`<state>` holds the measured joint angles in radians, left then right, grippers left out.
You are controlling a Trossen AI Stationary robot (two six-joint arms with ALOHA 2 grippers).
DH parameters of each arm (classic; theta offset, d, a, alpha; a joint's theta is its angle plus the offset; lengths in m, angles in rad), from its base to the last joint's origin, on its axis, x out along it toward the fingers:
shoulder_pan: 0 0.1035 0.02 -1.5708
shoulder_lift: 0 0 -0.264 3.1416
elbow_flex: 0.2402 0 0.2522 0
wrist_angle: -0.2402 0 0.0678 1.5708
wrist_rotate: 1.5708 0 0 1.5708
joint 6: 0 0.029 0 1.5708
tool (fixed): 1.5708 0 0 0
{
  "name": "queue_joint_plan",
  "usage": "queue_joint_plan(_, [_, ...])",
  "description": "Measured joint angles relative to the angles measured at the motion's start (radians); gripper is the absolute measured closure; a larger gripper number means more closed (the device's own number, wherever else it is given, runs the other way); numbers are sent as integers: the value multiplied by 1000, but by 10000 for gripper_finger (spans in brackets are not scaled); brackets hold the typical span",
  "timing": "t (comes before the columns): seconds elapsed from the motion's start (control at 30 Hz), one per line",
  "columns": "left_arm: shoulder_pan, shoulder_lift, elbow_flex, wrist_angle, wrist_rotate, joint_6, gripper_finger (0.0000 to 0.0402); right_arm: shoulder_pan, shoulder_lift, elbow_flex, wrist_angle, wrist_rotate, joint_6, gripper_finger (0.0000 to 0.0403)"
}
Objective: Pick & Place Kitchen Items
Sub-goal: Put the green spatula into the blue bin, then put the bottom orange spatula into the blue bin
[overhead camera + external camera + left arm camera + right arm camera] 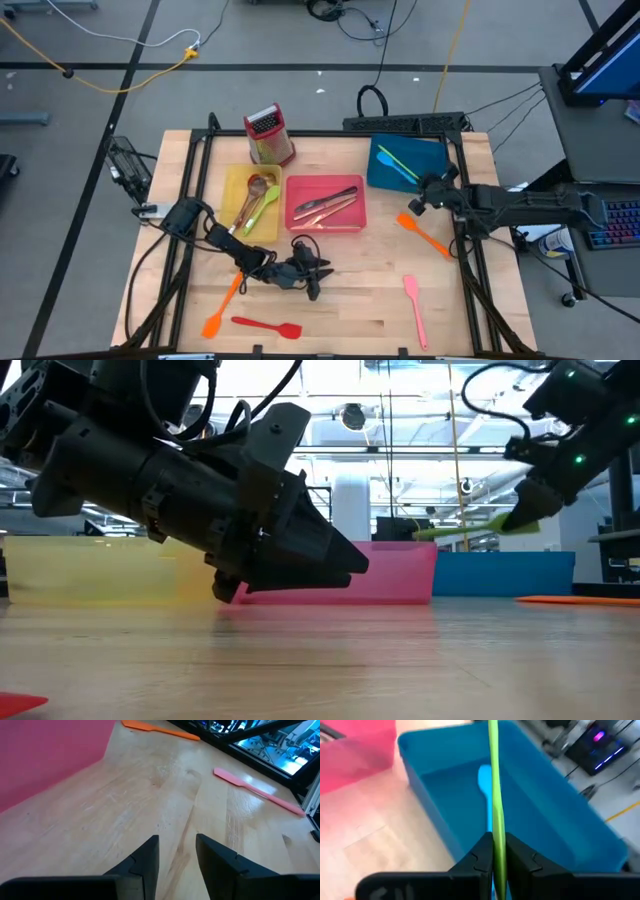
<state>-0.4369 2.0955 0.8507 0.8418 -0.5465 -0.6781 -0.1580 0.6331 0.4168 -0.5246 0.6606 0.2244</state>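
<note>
Over blue tray (432, 168) at counter's far right corner, right pincer (495, 851) clamps green utensil (494, 780) by wide head end. Looks light, bendy, slick; grip at head end. Left pincer (176, 855) near front edge, parted, empty.

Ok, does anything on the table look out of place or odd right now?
Nothing looks damaged or spilled. Four utensils lie loose on the bare table outside the trays: two orange spatulas, a red one and a pink one. The right gripper holds a green utensil over the blue tray.
</note>
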Motion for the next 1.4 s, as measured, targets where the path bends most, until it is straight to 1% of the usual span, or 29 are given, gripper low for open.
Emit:
queue_joint_plan(0.13, [5,0,0,0,0,0,270,-102,17,0,-3,-127,0,383])
queue_joint_plan(0.23, [11,0,0,0,0,-7,270,-175,46,0,-2,-187,0,383])
queue_joint_plan(0.33, [16,0,0,0,0,-11,270,-238,81,0,13,-222,-9,383])
queue_joint_plan(0.43, [20,0,0,0,0,-11,270,-292,119,0,34,-227,-28,383])
queue_joint_plan(0.57, [23,0,0,1,0,-11,270,-358,167,0,52,-300,-51,381])
queue_joint_plan(0.67, [23,0,0,0,0,-11,270,-397,199,1,79,-350,-72,372])
queue_joint_plan(0.87, [23,0,0,0,1,-11,270,-447,248,1,163,-352,-145,348])
queue_joint_plan(1.03, [23,0,0,0,2,-11,270,-463,273,1,211,-351,-166,330])
queue_joint_plan(1.2, [23,0,0,0,3,-11,270,-464,278,1,241,-351,-166,299])
queue_joint_plan(1.33, [23,0,0,0,3,-11,270,-446,269,1,343,-352,-166,272])
queue_joint_plan(1.4, [23,0,0,0,3,-11,270,-430,256,1,381,-389,-159,261])
